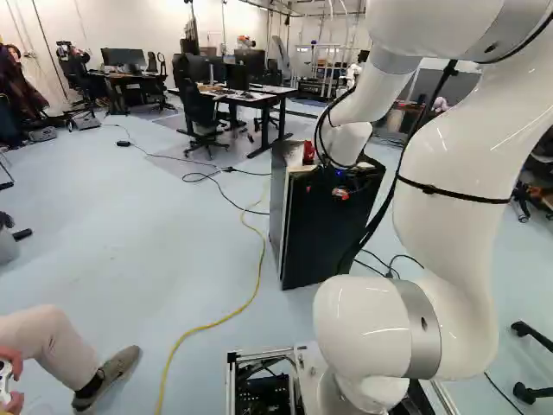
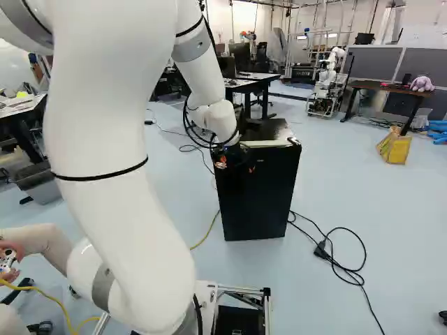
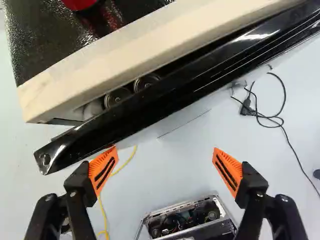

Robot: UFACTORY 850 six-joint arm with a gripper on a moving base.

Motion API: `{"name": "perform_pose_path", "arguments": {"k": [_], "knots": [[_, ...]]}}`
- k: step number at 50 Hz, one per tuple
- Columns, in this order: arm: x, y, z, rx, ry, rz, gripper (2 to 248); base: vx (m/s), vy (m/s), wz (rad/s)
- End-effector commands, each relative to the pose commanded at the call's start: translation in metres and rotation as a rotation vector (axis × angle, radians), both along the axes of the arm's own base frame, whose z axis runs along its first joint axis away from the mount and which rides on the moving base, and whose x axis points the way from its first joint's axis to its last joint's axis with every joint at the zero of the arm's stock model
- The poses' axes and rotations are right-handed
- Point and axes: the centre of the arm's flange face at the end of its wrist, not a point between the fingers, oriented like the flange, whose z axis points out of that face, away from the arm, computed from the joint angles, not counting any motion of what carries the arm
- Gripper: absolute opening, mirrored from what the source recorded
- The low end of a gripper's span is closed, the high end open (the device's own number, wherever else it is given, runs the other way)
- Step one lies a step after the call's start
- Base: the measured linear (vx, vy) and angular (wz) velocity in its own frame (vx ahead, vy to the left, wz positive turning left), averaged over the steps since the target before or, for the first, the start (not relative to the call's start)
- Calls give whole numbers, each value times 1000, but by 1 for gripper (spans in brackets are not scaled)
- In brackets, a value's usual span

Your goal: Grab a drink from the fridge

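A yellow cord (image 1: 207,327) curves through the lower middle of the left base view, beside the fridge (image 1: 324,233), whose door (image 3: 180,97) stands ajar. Can tops (image 3: 118,96), likely the drinks sought, show in the gap near the door's free corner; a red item (image 1: 308,153) sits on top. Right of center, the arm (image 1: 449,156) reaches down to the front, its gripper (image 3: 165,159) open and empty, one finger near that corner. The job at hand looks like widening the gap: slip one fingertip behind the free edge, clear of the cans, and swing outward in a smooth arc. A black cable (image 2: 321,250) lies lower right in the right base view.
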Motion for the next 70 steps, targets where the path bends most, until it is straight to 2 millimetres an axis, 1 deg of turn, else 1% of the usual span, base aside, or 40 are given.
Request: {"name": "perform_pose_path", "arguments": {"k": [29, 41, 49, 70], "knots": [[23, 7, 0, -2, -10, 24, 247, 0, 0, 0], [26, 9, -1, -2, -11, 28, 247, 0, 0, 0], [17, 11, 0, -1, -7, 29, 247, 0, 0, 0], [-21, 23, 1, -2, 0, 37, 247, 0, 0, 0]]}}
